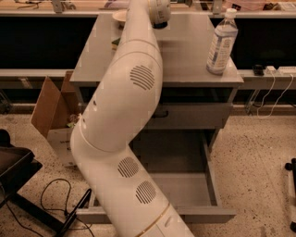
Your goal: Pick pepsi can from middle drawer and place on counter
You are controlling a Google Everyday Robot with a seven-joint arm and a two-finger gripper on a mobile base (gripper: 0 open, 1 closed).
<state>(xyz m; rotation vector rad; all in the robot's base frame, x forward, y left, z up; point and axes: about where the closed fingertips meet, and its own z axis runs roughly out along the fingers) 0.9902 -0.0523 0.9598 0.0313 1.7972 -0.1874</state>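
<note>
Listing the pepsi can first: you cannot locate it in this view, and no brand lettering can be read anywhere. The middle drawer [211, 178] stands pulled fully out from the bottom of the grey cabinet. Its visible floor is plain grey, and much of its left side is hidden behind the arm [122, 115]. Above it is a shut drawer front [199, 115], whose dark handle shows just beside the arm. The counter [185, 62] tops the cabinet. A clear water bottle [222, 42] with a white cap stands upright near its right front corner; the bottle's pale label carries bluish print you cannot read. A pale dish [119, 16] sits at the far left of the counter, partly behind the arm. The white arm, marked with round vent grilles, rises from the lower edge and ends at a rounded wrist joint [159, 10] over the far counter. The gripper lies beyond that joint, out of sight, so you cannot tell its state. An open cardboard box [48, 104] stands on the floor left of the cabinet, with black cables [53, 199] lying near it.
</note>
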